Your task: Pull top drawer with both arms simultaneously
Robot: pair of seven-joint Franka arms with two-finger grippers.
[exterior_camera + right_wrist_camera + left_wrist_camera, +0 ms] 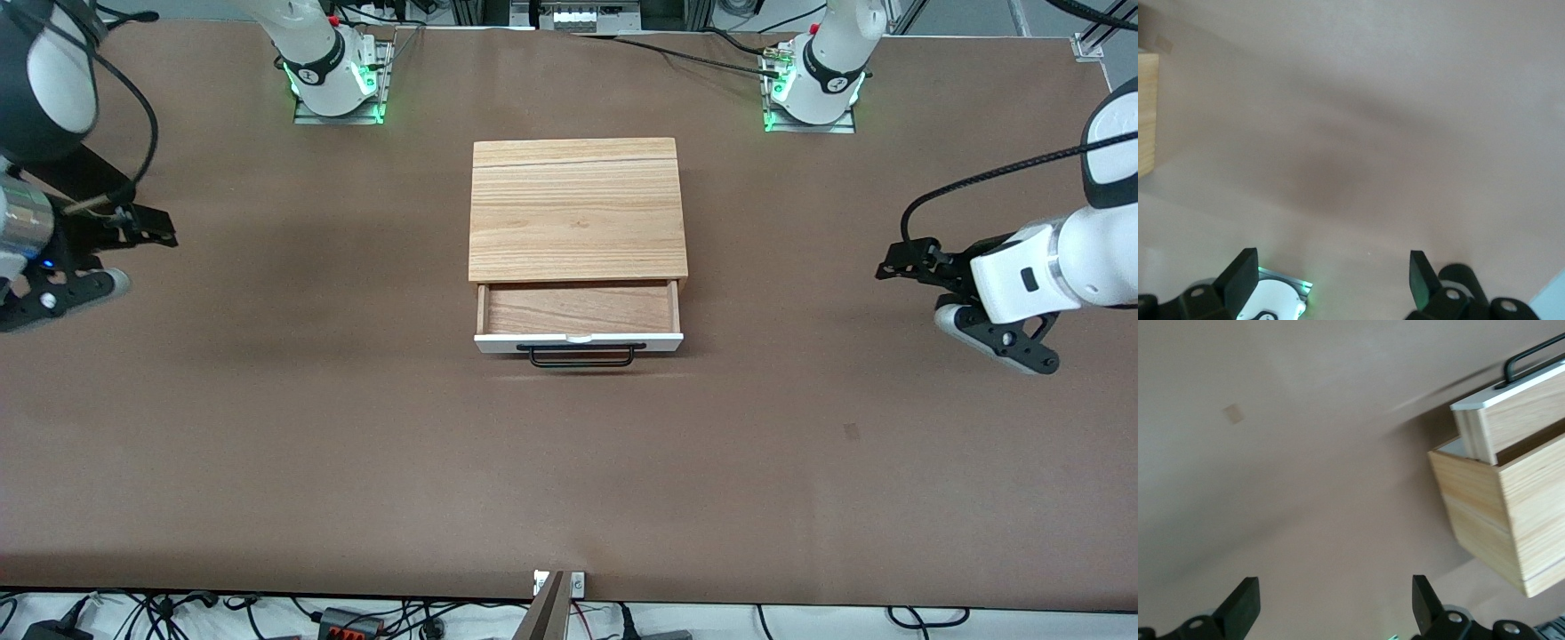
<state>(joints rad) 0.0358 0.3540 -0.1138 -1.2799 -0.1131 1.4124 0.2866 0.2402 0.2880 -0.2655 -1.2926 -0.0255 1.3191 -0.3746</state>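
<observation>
The top drawer (578,308) stands partly pulled out of the wooden cabinet (576,209) at mid-table, toward the front camera. Its white front panel (578,340) carries a thin black wire handle (582,357). My left gripper (996,342) hangs open and empty over bare table near the left arm's end, well apart from the drawer. The left wrist view shows its open gripper (1336,607), the drawer (1511,407) and the handle (1531,357). My right gripper (62,293) is open and empty over the right arm's end of the table. It is also open in its wrist view (1333,280).
The arm bases (338,80) (813,84) glow green farther from the front camera than the cabinet. A small dark mark (851,432) lies on the brown table. Cables run along the table's near edge. The right wrist view shows a sliver of the cabinet (1146,113).
</observation>
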